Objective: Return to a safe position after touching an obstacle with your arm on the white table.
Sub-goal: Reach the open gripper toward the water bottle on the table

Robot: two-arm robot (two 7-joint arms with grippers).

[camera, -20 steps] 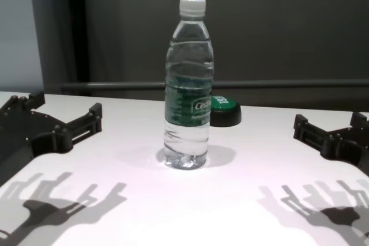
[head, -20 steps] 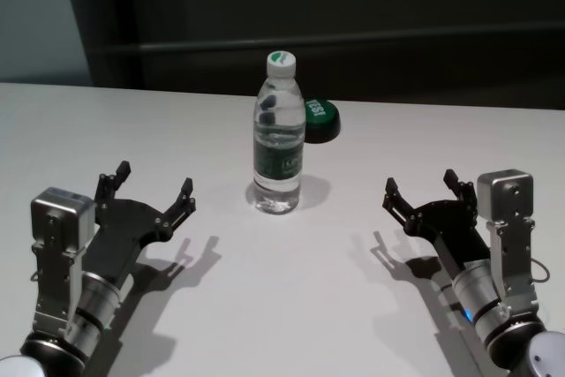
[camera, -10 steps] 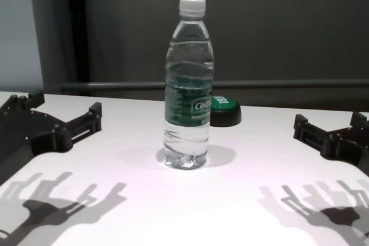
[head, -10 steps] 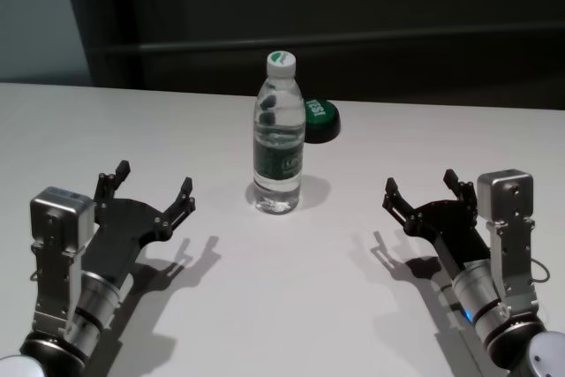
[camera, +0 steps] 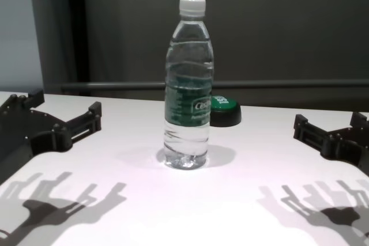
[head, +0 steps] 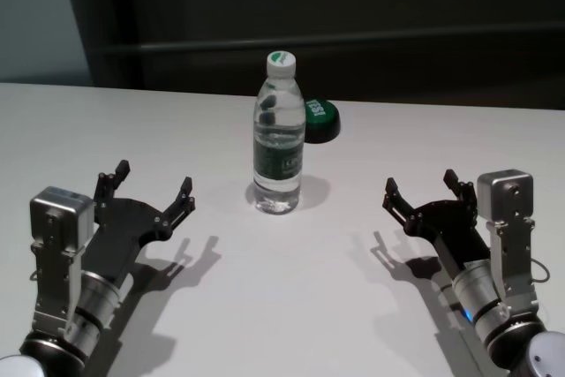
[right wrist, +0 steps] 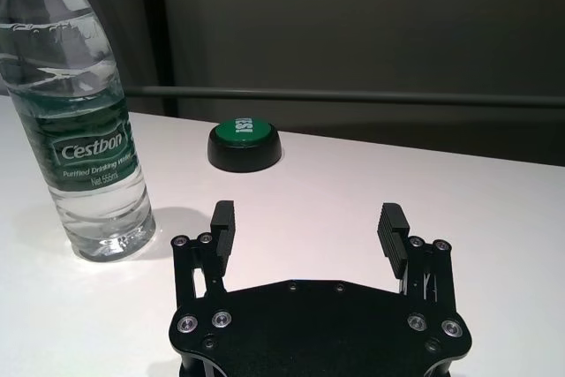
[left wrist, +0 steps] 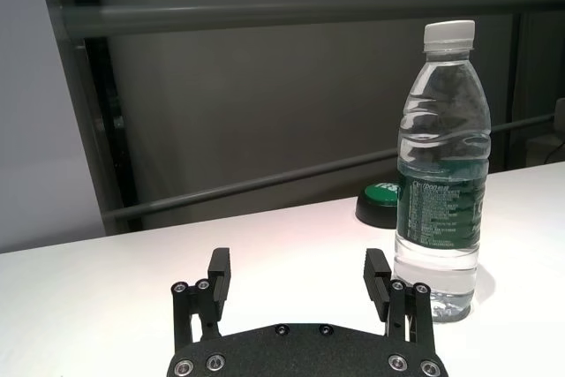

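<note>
The broad, smooth white desk (head: 291, 297) carries two things. A tall clear plastic water bottle (head: 279, 143) with a white screw cap and dark green label stands upright near its middle. Just behind the bottle, toward the far edge, sits a low round black button with a green top (head: 320, 119), apart from it.

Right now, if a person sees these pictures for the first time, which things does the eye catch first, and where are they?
First comes the clear water bottle with a white cap and green label, standing upright in the middle of the white table. Just behind it sits a low black button with a green top. The left gripper and right gripper, both open and empty, hover on either side, well apart from the bottle.
</note>
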